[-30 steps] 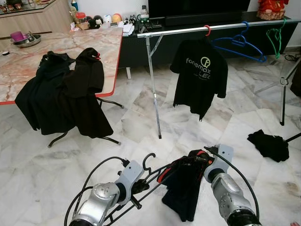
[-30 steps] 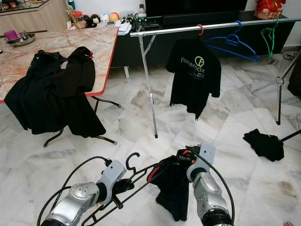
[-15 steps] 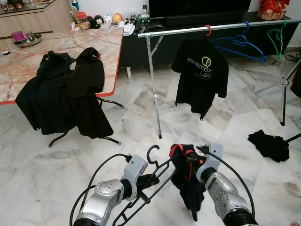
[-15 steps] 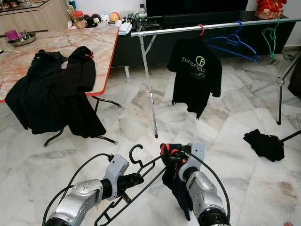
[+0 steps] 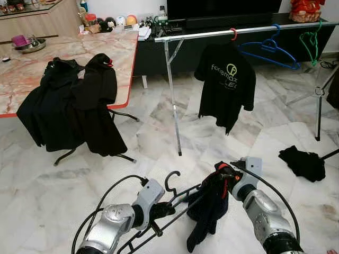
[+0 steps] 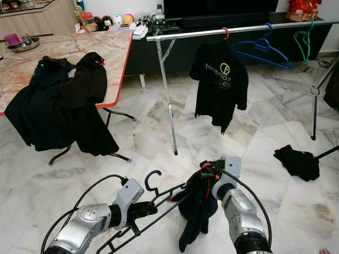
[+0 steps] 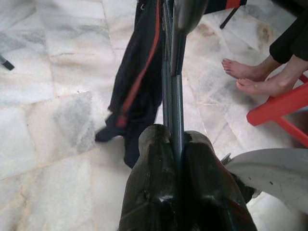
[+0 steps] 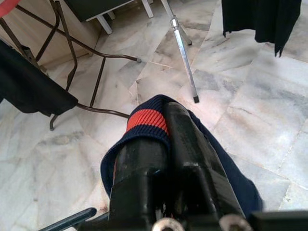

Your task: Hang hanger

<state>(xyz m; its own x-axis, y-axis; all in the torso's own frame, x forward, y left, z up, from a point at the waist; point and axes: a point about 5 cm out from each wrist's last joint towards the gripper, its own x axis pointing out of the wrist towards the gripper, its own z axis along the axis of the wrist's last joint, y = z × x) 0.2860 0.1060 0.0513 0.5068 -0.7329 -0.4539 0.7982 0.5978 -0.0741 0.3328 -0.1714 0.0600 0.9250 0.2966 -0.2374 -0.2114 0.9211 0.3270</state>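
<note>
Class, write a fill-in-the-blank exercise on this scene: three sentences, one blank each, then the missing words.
1. The left gripper is shut on a black wire ____.
2. The right gripper pinches a dark navy garment whose collar band is ____.
3. On the silver metal clothes rail the black printed T-shirt hangs from a ____ hook.

Missing words: hanger; red; red

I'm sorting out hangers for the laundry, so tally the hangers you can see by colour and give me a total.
Black: 1, the black hanger held in the left tool
Red: 1, the red hanger carrying the black T-shirt on the rail
Blue: 1, the blue hanger
Green: 1, the green hanger
Total: 4
</note>
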